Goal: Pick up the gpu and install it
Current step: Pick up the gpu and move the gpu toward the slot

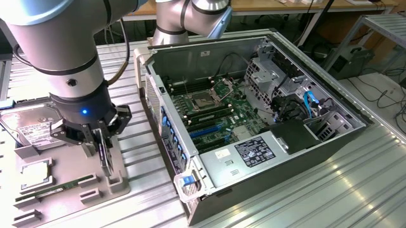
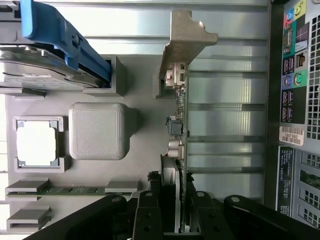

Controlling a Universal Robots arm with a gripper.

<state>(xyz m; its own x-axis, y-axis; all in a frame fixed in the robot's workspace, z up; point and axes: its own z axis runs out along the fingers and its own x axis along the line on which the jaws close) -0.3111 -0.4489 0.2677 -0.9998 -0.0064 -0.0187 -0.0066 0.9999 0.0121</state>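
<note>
GPU (image 1: 109, 166) (image 2: 179, 130) hangs upright just above a slot of a grey parts tray (image 1: 70, 202) (image 2: 140, 90), directly under the pincer (image 1: 103, 145) (image 2: 175, 220). The pincer is lowered over the card's top edge, partly closed. One finger presses the black fan side and the other the green board side, so it has hold of the card, which is raised out of its slot. In the wrist view the card's silver bracket (image 2: 189, 37) sticks out at the end farthest from the pincer.

Beside the pincer, toward the exterior view's left, the same tray holds three more parts. A hard drive (image 1: 30, 126) (image 2: 45, 75) with a white label lies behind it. A square processor (image 1: 35, 172) (image 2: 36, 142) lies level with it. A narrow green memory stick (image 1: 60, 186) (image 2: 75, 190) lies nearer the camera.

On the pincer's other side, toward the exterior view's right and just beside the tray, an open computer tower (image 1: 298, 156) (image 2: 295, 100) lies on its side. Its green motherboard (image 1: 219, 114) faces up. Tray and tower both rest on a slatted metal table (image 1: 355, 190) (image 2: 225, 90).
</note>
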